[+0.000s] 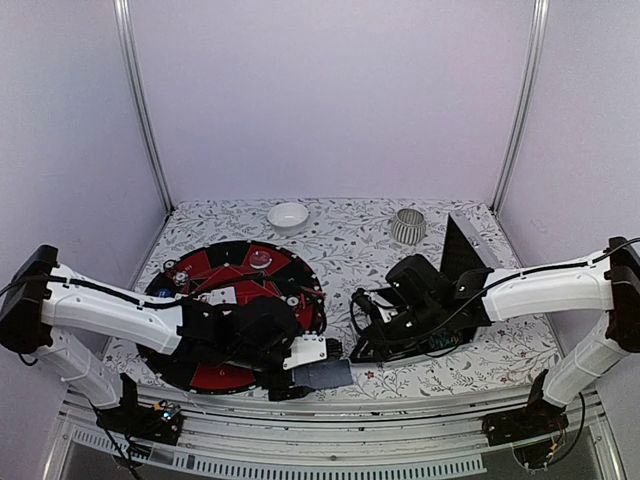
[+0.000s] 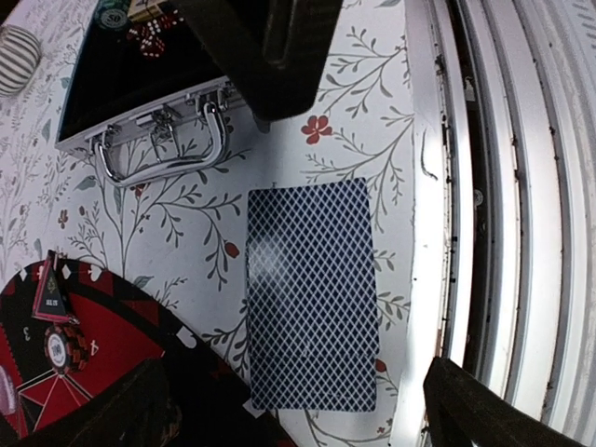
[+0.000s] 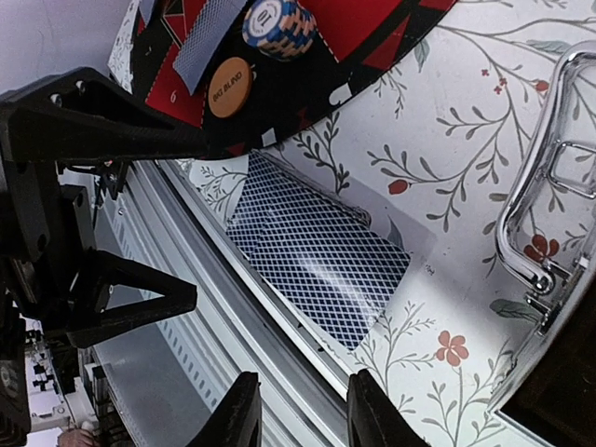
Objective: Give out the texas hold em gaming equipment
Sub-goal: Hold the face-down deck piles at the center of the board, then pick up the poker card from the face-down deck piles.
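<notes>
Cards [image 2: 312, 298] lie face down on the tabletop [image 2: 372, 93], directly under your left tool [image 2: 298, 377]. Its jaws are spread as wide as they go, with one finger [image 2: 112, 414] on each side of the patterned back and nothing gripped. The fingertips do not touch the tabletop.

Your right tool [image 3: 298, 410] has its jaws drawn in to a narrow gap, with nothing between them. It hangs over the tabletop's near rail, just beside the cards' near corner. From that wrist view the cards look like a small stack lying slightly askew.

The cards sit close to the tabletop's near edge, between the board [image 3: 358, 28] on your left and the case [image 2: 140, 84] on your right, just beside the board's rim. On the board near that rim you have a striped chip [image 3: 279, 26], an orange disc [image 3: 230, 87] marked BIG BLIND, a lone card [image 3: 200, 42] and a red triangular marker [image 2: 51, 291].

The case stands open with its metal handle [image 2: 168, 154] turned towards the cards and red dice [image 2: 154, 37] inside. At the far side, well apart from both tools, stand the bowl [image 1: 288, 215] and the cup [image 1: 407, 226].
</notes>
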Controlling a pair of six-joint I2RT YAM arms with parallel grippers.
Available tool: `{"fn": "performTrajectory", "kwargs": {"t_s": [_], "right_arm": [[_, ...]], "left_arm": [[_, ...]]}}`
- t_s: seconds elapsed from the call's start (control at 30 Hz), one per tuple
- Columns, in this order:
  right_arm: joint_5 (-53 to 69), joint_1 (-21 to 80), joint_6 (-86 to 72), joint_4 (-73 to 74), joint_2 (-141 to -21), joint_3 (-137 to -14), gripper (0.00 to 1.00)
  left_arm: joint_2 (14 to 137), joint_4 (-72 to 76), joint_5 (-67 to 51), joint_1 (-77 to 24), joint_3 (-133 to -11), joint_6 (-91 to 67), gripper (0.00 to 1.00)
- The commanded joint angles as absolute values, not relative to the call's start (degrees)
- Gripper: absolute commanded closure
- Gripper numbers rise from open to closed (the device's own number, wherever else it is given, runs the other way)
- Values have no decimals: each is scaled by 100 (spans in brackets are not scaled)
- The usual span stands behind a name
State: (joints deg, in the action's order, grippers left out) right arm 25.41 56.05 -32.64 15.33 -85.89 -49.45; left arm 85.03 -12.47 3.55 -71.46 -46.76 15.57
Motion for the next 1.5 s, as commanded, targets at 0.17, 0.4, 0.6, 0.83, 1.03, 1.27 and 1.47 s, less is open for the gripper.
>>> {"fn": "performTrajectory", "kwargs": {"t_s": [0.17, 0.4, 0.6, 0.83, 1.03, 1.27, 1.47], "right_arm": [[2545, 5691, -3567, 1120, -9264, -4894, 48], [2634, 5691, -3569, 814, -9834, -4969, 50], [2547, 5684, -3554, 676, -10088, -5039, 54], [2870, 5635, -3593, 309, -10193, -4958, 62], [3078, 5440, -3686, -46, -10134, -4759, 73], [3497, 5360, -3805, -424, -10183, -4680, 92], [3679, 5310, -3855, -596, -10141, -4584, 97]], "left_arm": [[9035, -849, -197, -6840, -4467, 1436, 2], [9254, -858, -599, -6669, -4597, 1401, 7], [9441, -1029, -837, -6650, -4729, 1438, 8], [9769, -1124, -744, -6512, -4931, 1513, 11], [9828, -1224, -787, -6423, -5003, 1514, 13], [9748, -1174, -785, -6420, -4953, 1516, 14], [9846, -1222, -795, -6424, -5007, 1527, 19]]}}
